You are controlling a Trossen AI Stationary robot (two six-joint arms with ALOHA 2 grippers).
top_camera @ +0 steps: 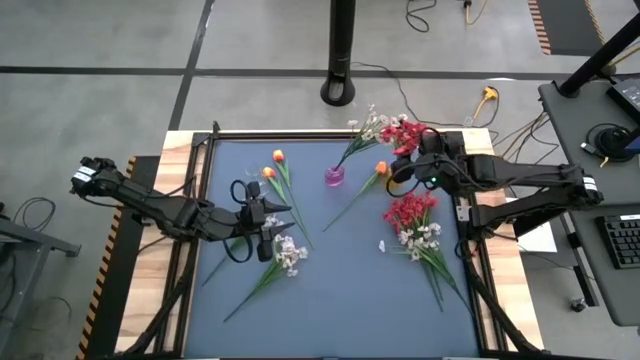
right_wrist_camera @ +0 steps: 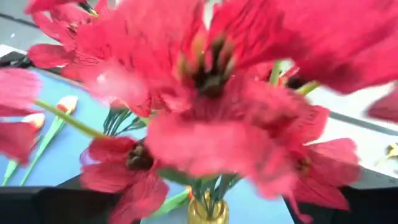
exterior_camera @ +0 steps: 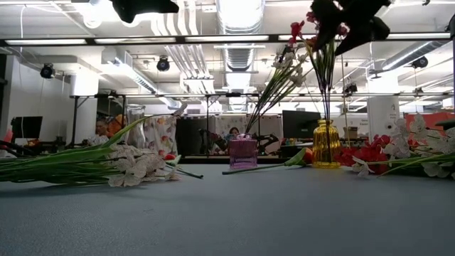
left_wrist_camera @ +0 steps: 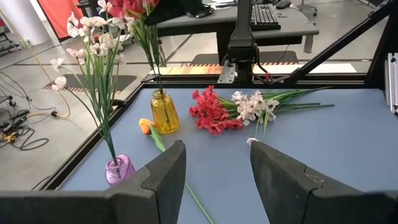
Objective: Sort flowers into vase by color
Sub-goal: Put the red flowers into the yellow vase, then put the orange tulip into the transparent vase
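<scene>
A yellow vase (left_wrist_camera: 165, 112) at the table's far right holds red flowers (top_camera: 404, 131), their blossoms (right_wrist_camera: 205, 106) filling the right wrist view. My right gripper (top_camera: 408, 158) hangs open high above that vase, at the level of the blossoms (exterior_camera: 313, 32). A purple vase (top_camera: 334, 176) holds a white spray (left_wrist_camera: 93, 37). Loose on the table lie two orange tulips (top_camera: 275, 165), a third orange tulip (top_camera: 381, 168) beside the yellow vase, a white spray (top_camera: 290, 255), and a bunch of red (top_camera: 410, 212) and white (top_camera: 424, 240) flowers. My left gripper (top_camera: 280, 225) hovers open over the table's left half. My right gripper stands open with the red blossoms (right_wrist_camera: 186, 143) close in front of its fingers (right_wrist_camera: 43, 205). The blossoms hide the fingertips, so I cannot tell whether it touches them. The stems stand upright in the yellow vase (right_wrist_camera: 208, 213).
The black frame rail (top_camera: 205, 190) runs around the blue mat, with wooden edges (top_camera: 150, 260) outside it. A black post (top_camera: 340, 60) stands beyond the far edge. Bare mat (top_camera: 340, 300) lies toward the near edge. People sit in the room beyond the table (exterior_camera: 106, 128).
</scene>
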